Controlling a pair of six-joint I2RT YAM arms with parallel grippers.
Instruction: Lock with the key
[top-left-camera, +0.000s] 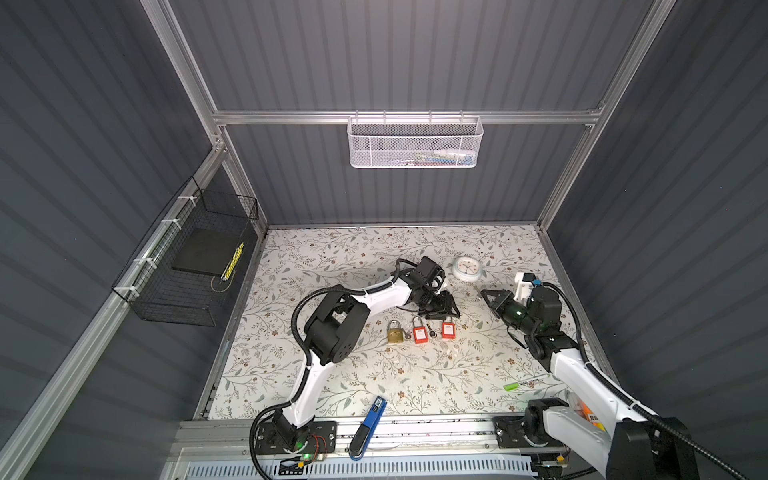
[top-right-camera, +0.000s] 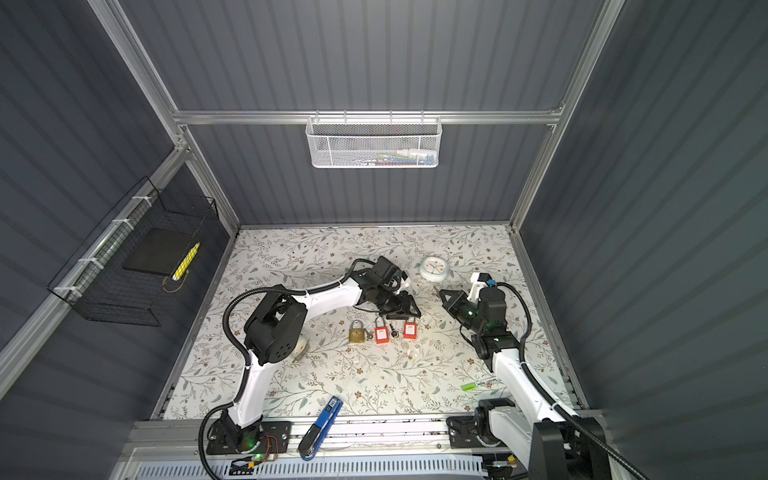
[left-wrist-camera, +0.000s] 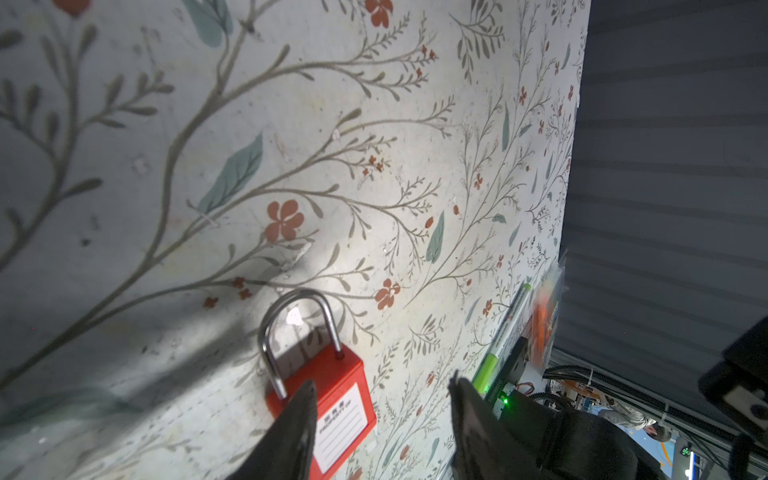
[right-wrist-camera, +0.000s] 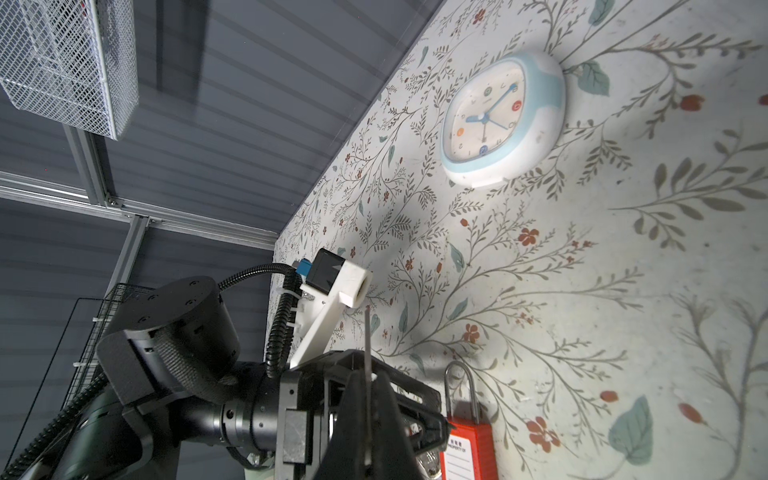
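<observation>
Red plastic padlock with a steel shackle (left-wrist-camera: 349, 374) lies flat on the floral-patterned tabletop (left-wrist-camera: 291, 166), directly under the left gripper (left-wrist-camera: 382, 380), whose jaws stand apart with one finger over its body. The right gripper (right-wrist-camera: 368, 382), off to the side, is pressed together on what looks like a thin metal key (right-wrist-camera: 368, 332), seen edge-on. The padlock seems light, rigid and smooth, so likely to skid. It is best clamped across the body's sides, keyhole end free. The key may twist in its pinch.

Surface (top-left-camera: 332, 257) white floral, green leaves, rust flowers. Red padlocks (top-left-camera: 420, 333) (top-left-camera: 447, 330), brass padlock (top-left-camera: 396, 335), white-blue clock (top-left-camera: 466, 268).
</observation>
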